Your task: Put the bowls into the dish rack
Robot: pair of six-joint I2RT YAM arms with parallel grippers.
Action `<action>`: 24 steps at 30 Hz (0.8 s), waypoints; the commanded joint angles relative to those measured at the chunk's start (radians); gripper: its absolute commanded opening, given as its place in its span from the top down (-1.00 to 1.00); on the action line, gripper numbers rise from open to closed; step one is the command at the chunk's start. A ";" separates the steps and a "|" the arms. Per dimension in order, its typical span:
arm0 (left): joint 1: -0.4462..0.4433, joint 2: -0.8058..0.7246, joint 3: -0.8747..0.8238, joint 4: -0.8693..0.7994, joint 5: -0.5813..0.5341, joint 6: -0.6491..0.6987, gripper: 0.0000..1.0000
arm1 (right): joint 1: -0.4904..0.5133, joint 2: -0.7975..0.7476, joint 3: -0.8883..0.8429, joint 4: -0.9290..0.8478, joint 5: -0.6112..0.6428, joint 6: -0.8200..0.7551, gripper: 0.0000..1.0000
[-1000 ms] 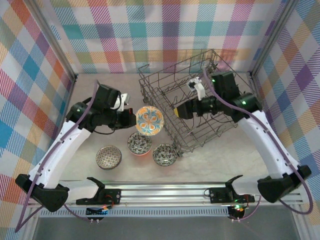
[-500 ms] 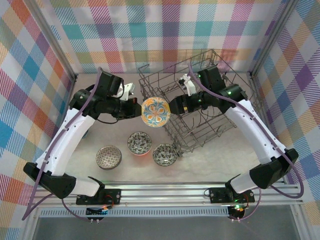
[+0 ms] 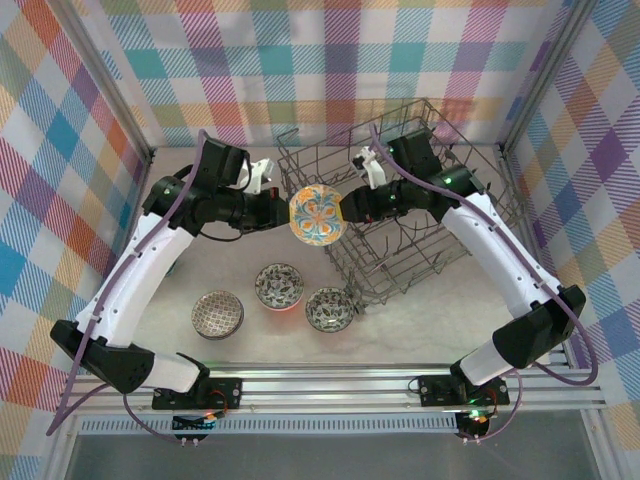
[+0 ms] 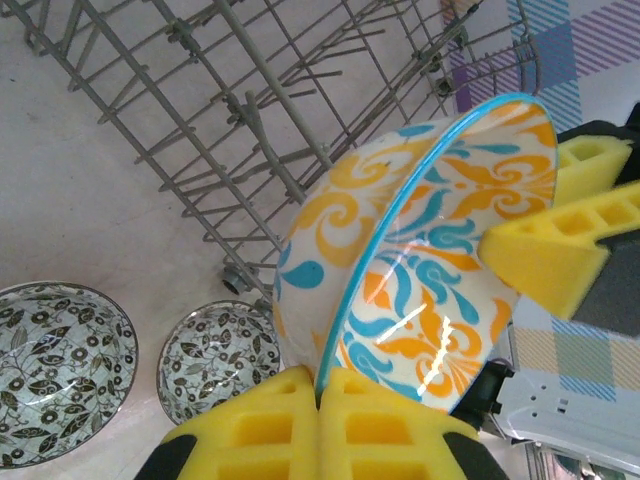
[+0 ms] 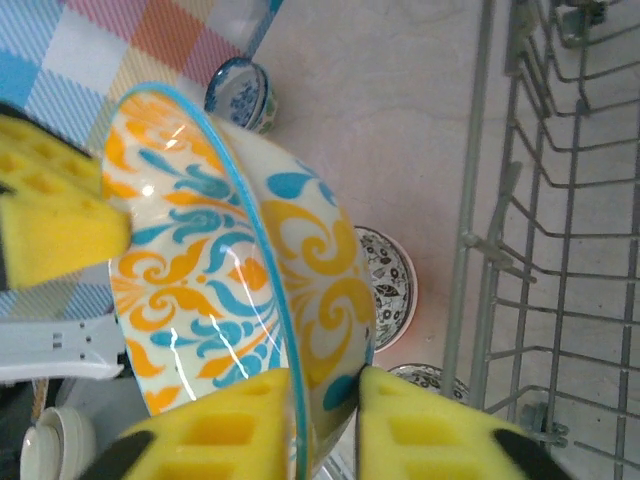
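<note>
The orange-yellow bowl [image 3: 316,213] hangs in the air between the two arms, tipped up on edge so its swirled inside faces the overhead camera. It sits at the left side of the dish rack [image 3: 375,290], overlapping that side's wires from above; whether it touches them I cannot tell.

The left tool [image 3: 283,208] is clamped on the bowl's rim from the left. In its own wrist view the tool [image 4: 320,395] has its yellow pads pressed together on the blue edge of the bowl [image 4: 420,270], with the rack [image 4: 250,110] behind. The right tool [image 3: 350,208] is closing on the opposite side (the right wrist view shows it best). There the tool [image 5: 325,385] has one pad inside and one outside the wall of the bowl [image 5: 230,260], not yet closed on it.

Three more bowls stand upright in a loose row on the surface [image 3: 450,310], near the rack's front corner: the grey mosaic bowl [image 3: 217,314], the dark floral bowl [image 3: 279,287] with its orange-red outside, and a third bowl [image 3: 329,309] closest to the rack. A blue bowl [image 5: 240,95] rests on the surface farther left.
</note>
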 commanded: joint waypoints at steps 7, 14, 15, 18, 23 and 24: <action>-0.009 0.029 0.027 0.082 -0.011 -0.004 1.00 | 0.009 -0.011 0.036 0.016 0.010 -0.005 0.84; -0.014 0.068 0.104 0.123 -0.008 0.009 0.25 | 0.010 -0.022 0.084 0.004 0.135 0.038 0.94; -0.015 0.083 0.137 0.126 -0.003 0.019 0.10 | 0.009 -0.026 0.090 0.004 0.169 0.045 0.99; -0.009 0.123 0.211 0.141 0.018 0.028 -0.18 | 0.003 -0.035 0.113 0.000 0.311 0.073 1.00; 0.027 0.183 0.245 0.194 0.097 0.026 -0.28 | -0.069 -0.059 0.108 0.061 0.463 0.166 1.00; 0.033 0.197 0.250 0.199 0.110 0.028 -0.30 | -0.084 -0.060 0.110 0.070 0.487 0.169 1.00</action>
